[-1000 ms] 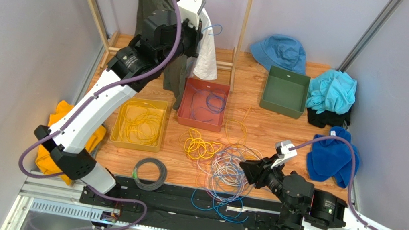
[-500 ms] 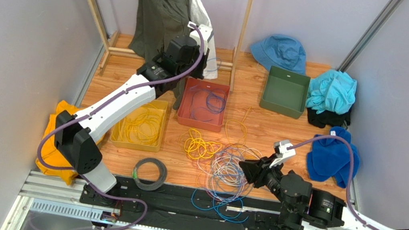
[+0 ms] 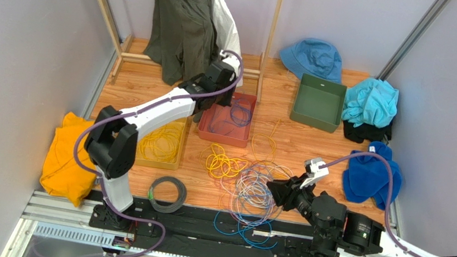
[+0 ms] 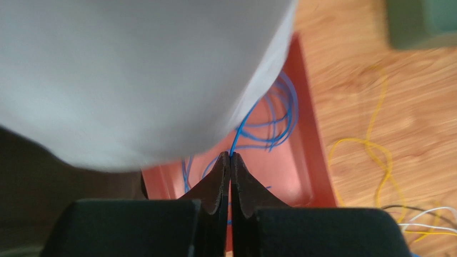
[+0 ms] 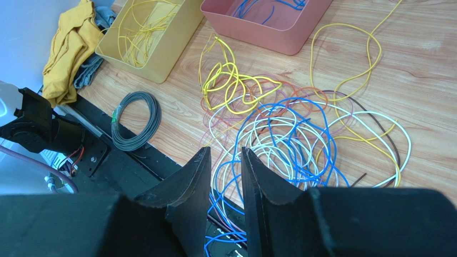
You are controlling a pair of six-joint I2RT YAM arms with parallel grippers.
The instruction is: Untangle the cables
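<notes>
Left hand [image 4: 230,158] pinched together on blue cable [image 4: 242,125], over red tray [image 4: 285,172] holding its loops. Right hand [image 5: 225,151] fingers slightly apart, above cable tangle [image 5: 289,131] on counter [image 5: 429,80].

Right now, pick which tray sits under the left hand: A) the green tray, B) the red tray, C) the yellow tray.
B: in the left wrist view the left hand is shut on a blue cable above the red tray, with more blue loops lying in it.
</notes>
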